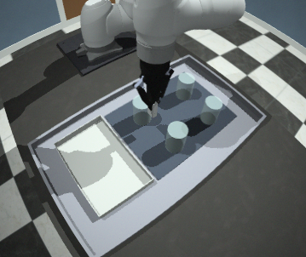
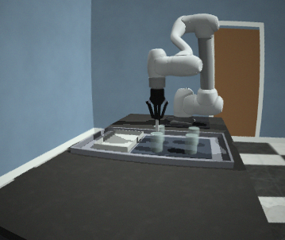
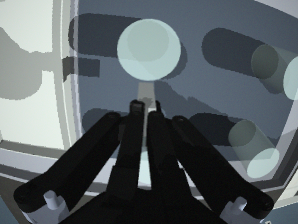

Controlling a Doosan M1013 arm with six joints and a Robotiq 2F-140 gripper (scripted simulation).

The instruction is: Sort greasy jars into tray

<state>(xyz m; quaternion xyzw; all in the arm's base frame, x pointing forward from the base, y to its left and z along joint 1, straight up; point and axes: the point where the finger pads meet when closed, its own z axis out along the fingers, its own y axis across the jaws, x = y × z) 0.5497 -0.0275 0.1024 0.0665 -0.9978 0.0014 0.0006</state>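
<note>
Four clear glass jars stand mouth down on the dark drying mat. The back left jar stands nearest the tray. The others are the back right jar, the front right jar and the front left jar. My gripper is shut and empty. Its tips are low, right at the back left jar's side facing away from the robot base. I cannot tell whether they touch it.
The white tray stands empty beside the mat on the steel table top. The robot base is behind the mat. In the wrist view two more jars show at the right, one at the edge and one lower.
</note>
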